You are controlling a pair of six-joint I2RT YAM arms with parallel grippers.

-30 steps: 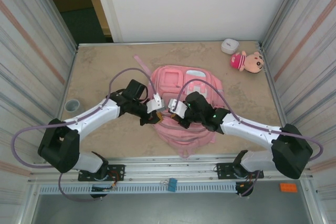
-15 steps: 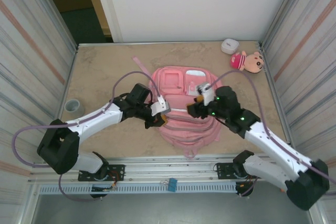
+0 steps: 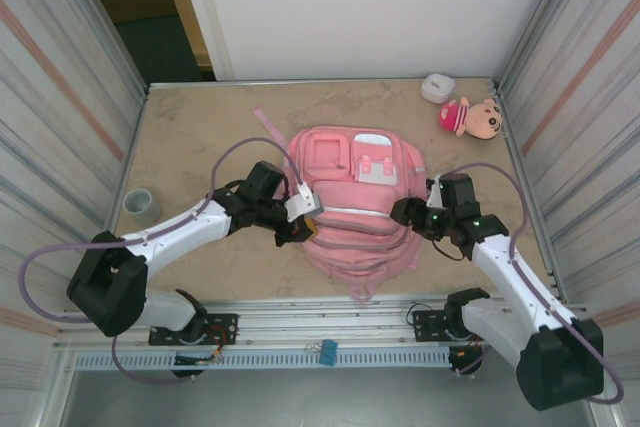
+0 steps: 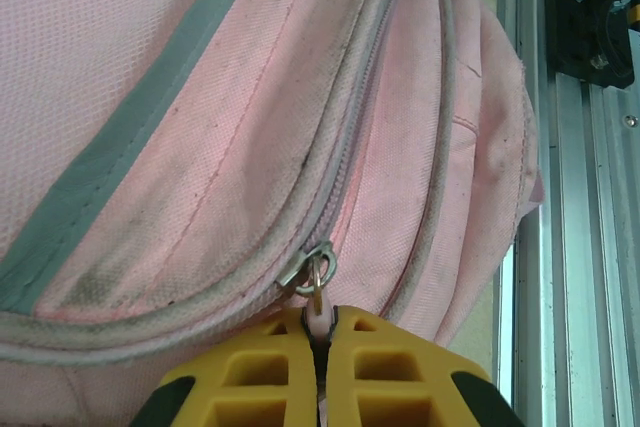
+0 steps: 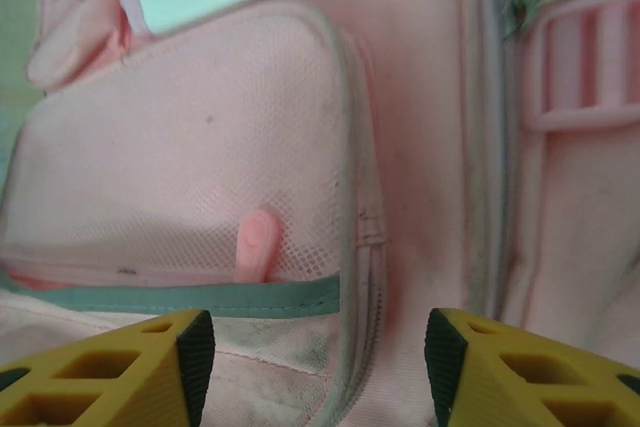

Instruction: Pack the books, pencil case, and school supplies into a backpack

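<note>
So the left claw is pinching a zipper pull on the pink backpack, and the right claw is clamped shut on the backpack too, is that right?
Not quite. The right claw is open, its jaws standing apart in front of the backpack and gripping nothing, as the right wrist view shows. The left claw does pinch the zipper pull.

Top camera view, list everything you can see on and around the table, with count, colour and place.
backpack: one, pink with pale stripes, lying mid-table
zip pull: one, metal ring with a pink tab, on the backpack's left side
plush doll: one, pink hat, far right corner
small case: one, white, beside the doll at the far edge
round object: one, grey, left edge of the table
table: one, beige marbled
left pincer: one, yellow fingers, shut on the zip pull
right pincer: one, yellow fingers, open, at the backpack's right side
</note>
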